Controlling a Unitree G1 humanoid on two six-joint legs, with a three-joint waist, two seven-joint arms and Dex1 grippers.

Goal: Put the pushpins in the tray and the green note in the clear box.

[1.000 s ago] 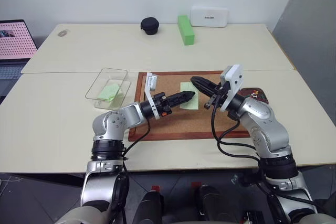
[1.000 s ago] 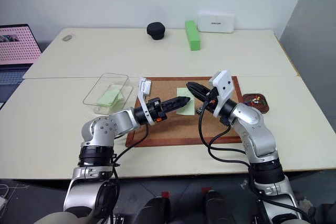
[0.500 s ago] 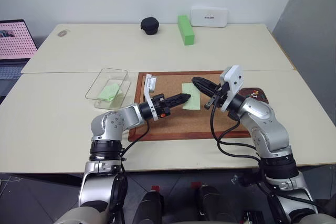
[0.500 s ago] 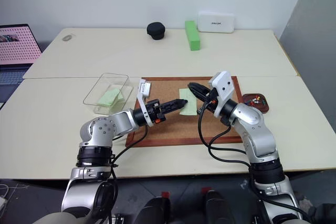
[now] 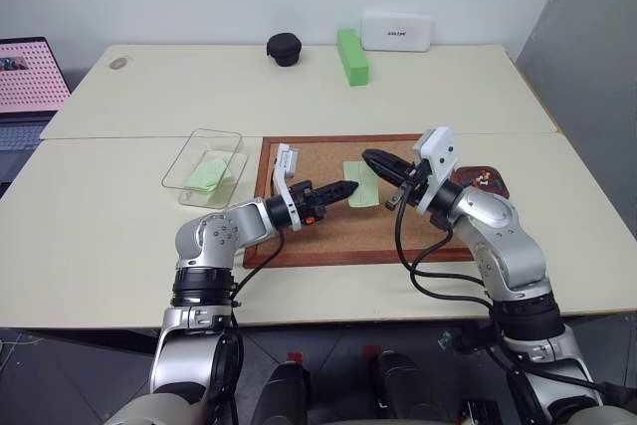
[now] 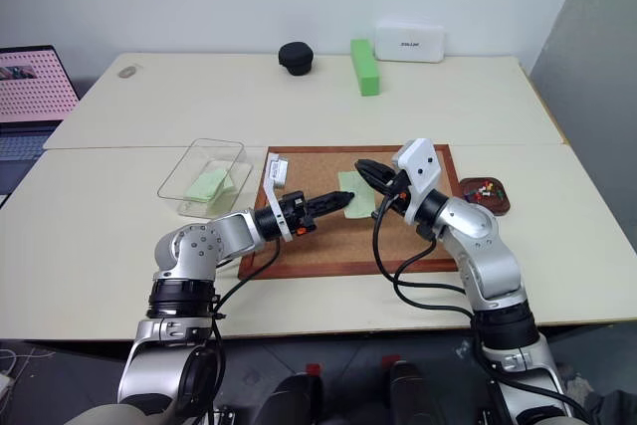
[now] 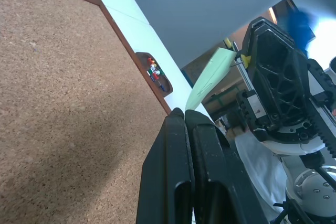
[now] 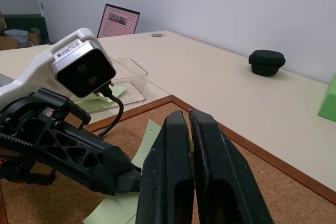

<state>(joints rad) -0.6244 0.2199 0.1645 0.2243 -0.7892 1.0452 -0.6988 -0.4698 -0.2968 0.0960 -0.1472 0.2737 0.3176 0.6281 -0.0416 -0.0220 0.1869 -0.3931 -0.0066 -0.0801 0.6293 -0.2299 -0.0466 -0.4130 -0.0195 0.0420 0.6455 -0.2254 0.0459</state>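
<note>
The green note (image 5: 360, 184) stands tilted up off the corkboard (image 5: 328, 231), held between both grippers. My left gripper (image 5: 350, 186) is shut on its near edge; in the left wrist view the note (image 7: 210, 74) rises from between my fingertips (image 7: 176, 121). My right gripper (image 5: 368, 154) is shut at the note's far side, on what looks like a yellow pushpin (image 7: 245, 60) stuck through the paper. Right of the board, the tray (image 5: 495, 186) holds several pushpins (image 6: 485, 188). The clear box (image 5: 189, 161) sits left of the board with a pale-green sheet (image 5: 207, 174) inside.
Along the table's far side stand a bright green block (image 5: 351, 55), a black case (image 5: 284, 48) and a white device (image 5: 396, 31). A laptop (image 5: 30, 77) sits at the far left edge.
My left gripper has closed on the note's edge. The note was already up off the cork, held by the right gripper. The right arm has stayed put.
</note>
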